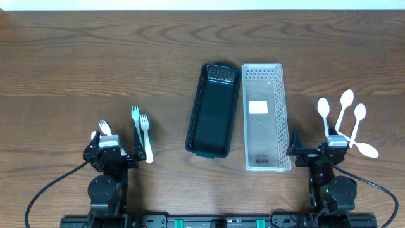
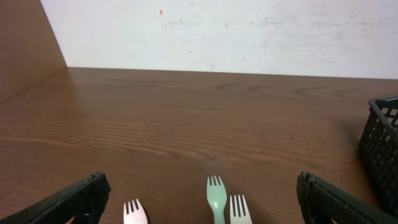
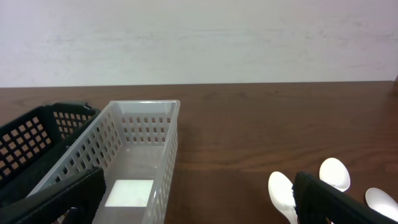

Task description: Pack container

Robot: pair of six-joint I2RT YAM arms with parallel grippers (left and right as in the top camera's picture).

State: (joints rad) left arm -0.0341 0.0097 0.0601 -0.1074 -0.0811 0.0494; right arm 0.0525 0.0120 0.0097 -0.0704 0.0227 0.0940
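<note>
Dark brown wood-grain table [image 1: 95,57] across nearly the whole overhead frame, grain running left to right. Pale strip along the top edge. In both wrist views, a white wall [image 2: 249,31] behind the far table edge, faintly scuffed, with a small red speck [image 2: 161,12] at upper left in the left view only. Soft, even light; dull sheen on the wood.

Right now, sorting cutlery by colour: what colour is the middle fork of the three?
The middle fork is pale green, clearest in left wrist view.

mid-table: black bin [image 1: 214,120] beside clear bin [image 1: 264,136] block | left: forks [image 1: 144,121] | right: spoons [image 1: 347,98] | far table [image 1: 95,50] open
</note>
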